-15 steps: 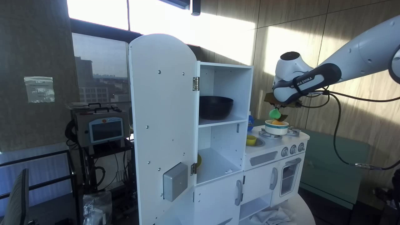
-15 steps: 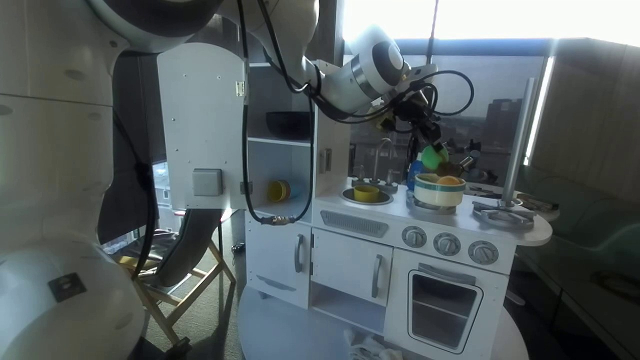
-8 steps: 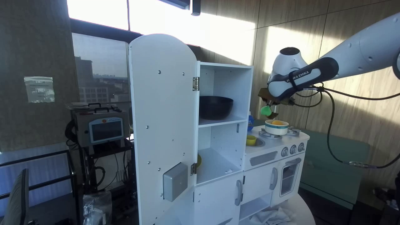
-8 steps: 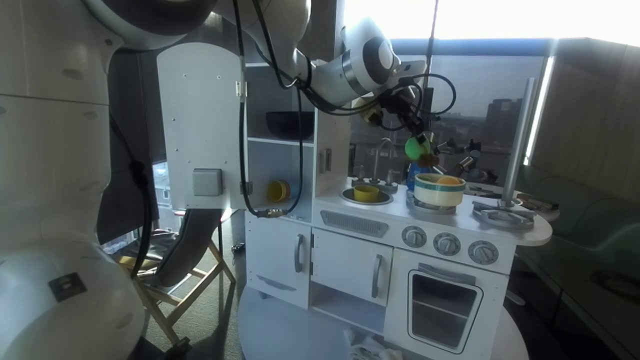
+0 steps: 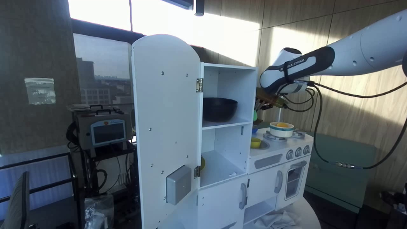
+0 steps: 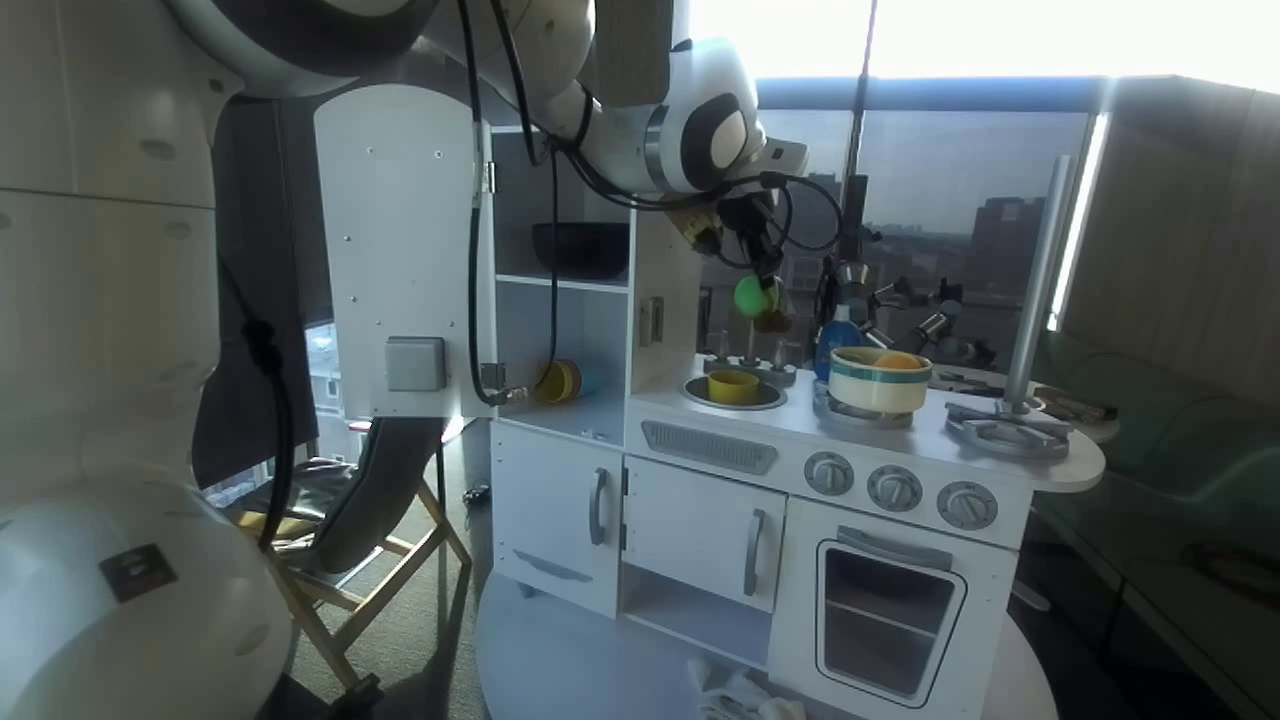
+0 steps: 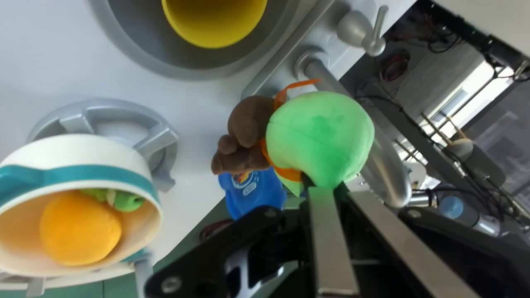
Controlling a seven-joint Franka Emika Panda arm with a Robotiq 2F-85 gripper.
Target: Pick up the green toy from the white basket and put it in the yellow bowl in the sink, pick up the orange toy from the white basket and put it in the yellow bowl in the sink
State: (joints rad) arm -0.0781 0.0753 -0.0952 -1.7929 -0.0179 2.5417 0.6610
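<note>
My gripper is shut on the green toy, a pale green ball with an orange ribbon and a brown part. It holds the toy in the air near the faucet; the toy also shows in both exterior views, partly hidden by the cabinet in one of them. The yellow bowl sits in the round grey sink, below the toy; it also shows in the wrist view. The orange toy lies in the white pot-like basket with a teal band, on the burner.
A small green thing lies beside the orange toy. The faucet stands close by the held toy. A blue bottle stands behind the counter. The tall white cabinet with a black bowl adjoins the sink.
My gripper has carried the green toy away from the white basket, across toward the sink and cabinet. The orange toy and the yellow bowl have not moved.
</note>
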